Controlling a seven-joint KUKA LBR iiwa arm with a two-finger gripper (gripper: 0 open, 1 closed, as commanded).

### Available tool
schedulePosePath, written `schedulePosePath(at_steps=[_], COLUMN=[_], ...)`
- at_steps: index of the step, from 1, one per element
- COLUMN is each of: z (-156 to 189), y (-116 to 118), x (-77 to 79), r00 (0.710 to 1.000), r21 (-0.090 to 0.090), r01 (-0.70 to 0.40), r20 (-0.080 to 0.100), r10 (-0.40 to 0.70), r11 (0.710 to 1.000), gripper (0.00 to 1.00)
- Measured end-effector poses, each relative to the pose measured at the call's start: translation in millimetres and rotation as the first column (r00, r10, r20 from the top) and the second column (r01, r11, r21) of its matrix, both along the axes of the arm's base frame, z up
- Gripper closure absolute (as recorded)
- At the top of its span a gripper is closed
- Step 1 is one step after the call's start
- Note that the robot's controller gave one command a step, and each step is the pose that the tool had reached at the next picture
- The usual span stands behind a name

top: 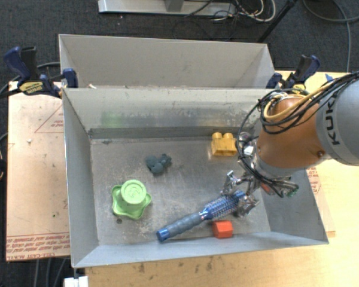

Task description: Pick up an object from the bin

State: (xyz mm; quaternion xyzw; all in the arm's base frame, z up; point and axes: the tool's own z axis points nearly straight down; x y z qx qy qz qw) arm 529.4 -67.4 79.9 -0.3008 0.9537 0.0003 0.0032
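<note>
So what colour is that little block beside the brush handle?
The block is orange-red, clearest in the camera view.

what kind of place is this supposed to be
Probably a robotics lab or test room: a robot arm reaches into a grey metal bin holding odd small things like a blue hairbrush and a green cup, with loose cables on the dark floor behind.

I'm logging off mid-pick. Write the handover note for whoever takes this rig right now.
Gripper: low in the bin's front right, at the bristle end of the blue hairbrush. Whether it has hold cannot be told.
Things: the brush lies on the floor, with a red block beside it. Yellow block by the back wall, green cup front left, grey-blue lump mid-floor.
Done: nothing lifted.
Left: secure one thing, likely the brush, and raise it.
</note>
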Motion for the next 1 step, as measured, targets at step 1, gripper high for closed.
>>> schedulePosePath(at_steps=[1], z=[145.8], y=[-10.5], x=[-10.1], r00=[0.999], r21=[-0.004], r01=[-0.034], r20=[0.003], r10=[0.034], r11=[0.999], gripper=[1.0])
